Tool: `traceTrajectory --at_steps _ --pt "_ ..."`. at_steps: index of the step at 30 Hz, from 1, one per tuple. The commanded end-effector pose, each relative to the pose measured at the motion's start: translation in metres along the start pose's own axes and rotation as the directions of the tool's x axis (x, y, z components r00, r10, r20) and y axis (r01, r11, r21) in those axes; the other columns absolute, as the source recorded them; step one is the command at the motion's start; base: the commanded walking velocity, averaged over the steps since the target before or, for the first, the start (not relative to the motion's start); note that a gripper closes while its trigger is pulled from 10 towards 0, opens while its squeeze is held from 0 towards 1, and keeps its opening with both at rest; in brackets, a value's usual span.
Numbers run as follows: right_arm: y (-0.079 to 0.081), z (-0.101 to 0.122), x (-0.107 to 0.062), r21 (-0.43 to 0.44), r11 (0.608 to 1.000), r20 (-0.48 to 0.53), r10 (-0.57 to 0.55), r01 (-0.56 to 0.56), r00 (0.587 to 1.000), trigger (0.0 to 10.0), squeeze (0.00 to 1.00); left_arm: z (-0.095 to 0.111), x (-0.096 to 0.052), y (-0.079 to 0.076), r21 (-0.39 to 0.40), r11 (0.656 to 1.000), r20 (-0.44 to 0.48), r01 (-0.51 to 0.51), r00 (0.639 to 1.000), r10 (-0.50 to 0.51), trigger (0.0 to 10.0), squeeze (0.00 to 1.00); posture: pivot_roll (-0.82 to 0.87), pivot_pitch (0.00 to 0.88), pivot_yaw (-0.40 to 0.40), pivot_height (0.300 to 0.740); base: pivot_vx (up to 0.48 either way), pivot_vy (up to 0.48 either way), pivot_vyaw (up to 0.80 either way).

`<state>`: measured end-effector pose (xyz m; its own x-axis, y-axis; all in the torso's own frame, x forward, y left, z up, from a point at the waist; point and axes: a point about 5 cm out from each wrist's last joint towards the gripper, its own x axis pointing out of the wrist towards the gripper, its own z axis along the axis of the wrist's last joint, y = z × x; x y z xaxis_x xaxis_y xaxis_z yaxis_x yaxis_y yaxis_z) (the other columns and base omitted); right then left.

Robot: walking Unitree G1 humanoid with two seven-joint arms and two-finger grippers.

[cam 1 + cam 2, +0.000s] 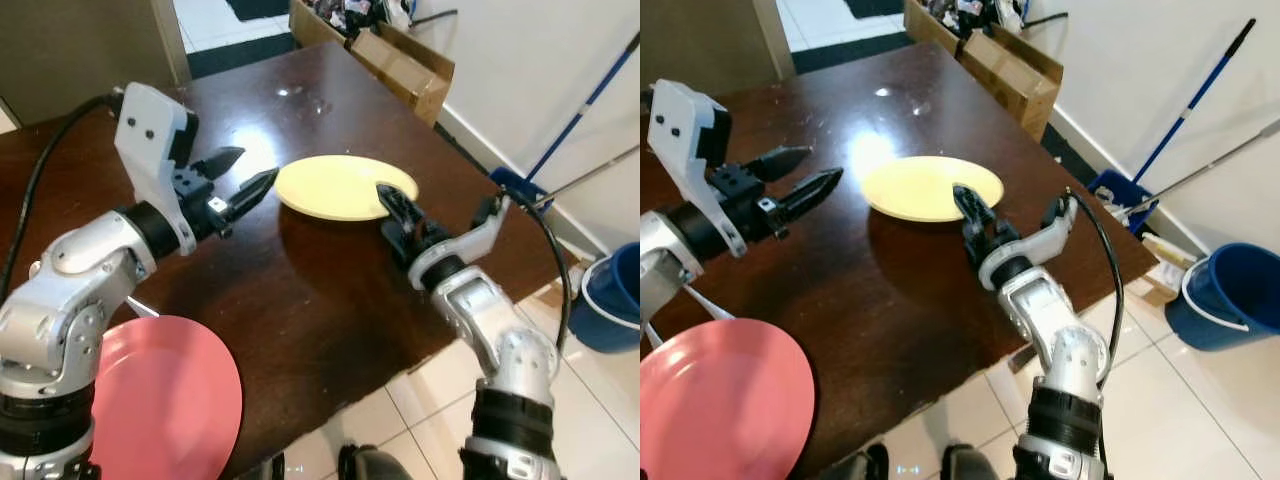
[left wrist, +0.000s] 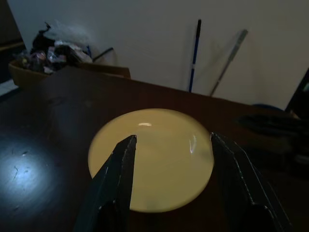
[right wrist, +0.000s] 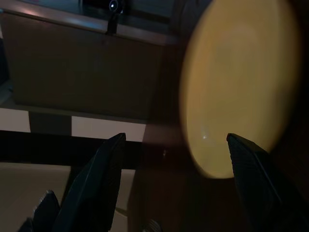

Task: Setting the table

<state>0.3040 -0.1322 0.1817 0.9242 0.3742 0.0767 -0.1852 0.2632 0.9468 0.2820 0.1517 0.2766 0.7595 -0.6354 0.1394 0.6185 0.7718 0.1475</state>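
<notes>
1. Left eye view: A yellow plate (image 1: 345, 186) lies flat on the dark tabletop (image 1: 300, 300), up toward 12 o'clock from the middle of the picture. The left gripper (image 1: 238, 176) hangs in the air at the plate's 9 o'clock side, just beside its rim, with its two black fingers apart. The right gripper (image 1: 397, 205) is at the plate's 4 o'clock side, low, with its tip right at the rim. A pink plate (image 1: 165, 405) sits near the tabletop edge at 7 o'clock.

2. Right eye view: Same scene. A blue bucket (image 1: 1230, 295) and mop poles (image 1: 1195, 100) stand by the wall at 3 o'clock. A cardboard box (image 1: 1010, 70) sits past the far corner at 1 o'clock.

3. Left wrist view: The yellow plate shows between the two spread fingers (image 2: 116, 183). Nothing is held.

4. Right wrist view: The fingers (image 3: 96, 183) are wide apart and the yellow plate looks blurry and close. I cannot tell if a finger is under the rim.

5. What could go wrong: The plate is thin and flat, so I think the fingers may slide on it and push it across the smooth tabletop. If only one gripper lifts it, it could tip and fall. The pink plate is close to the edge and a bump from the left arm could knock it off.
</notes>
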Motion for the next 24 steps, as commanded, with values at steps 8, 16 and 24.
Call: traceTrajectory --at_steps 8,16,24 --pt "-0.013 -0.009 -0.035 0.017 0.985 0.017 -0.171 0.171 0.985 10.0 0.0 -0.006 0.008 -0.002 -0.016 1.0 0.005 0.011 1.0 -0.011 10.0 0.0 -0.08 0.094 0.025 0.74 0.0 0.0 0.0" --pt "0.024 0.009 -0.033 -0.64 0.761 0.118 -0.038 0.105 0.992 10.0 0.0 -0.017 0.018 0.0 -0.041 0.997 -0.018 -0.062 0.998 0.061 10.0 0.0 -0.09 0.084 0.038 0.74 0.0 0.0 0.0" --pt "0.06 0.024 -0.012 -0.811 0.579 0.224 0.176 0.083 0.959 10.0 0.0 -0.05 0.009 0.024 -0.046 0.943 -0.124 -0.33 0.938 0.322 10.0 0.0 -0.09 0.066 0.067 0.74 0.0 0.0 0.0"
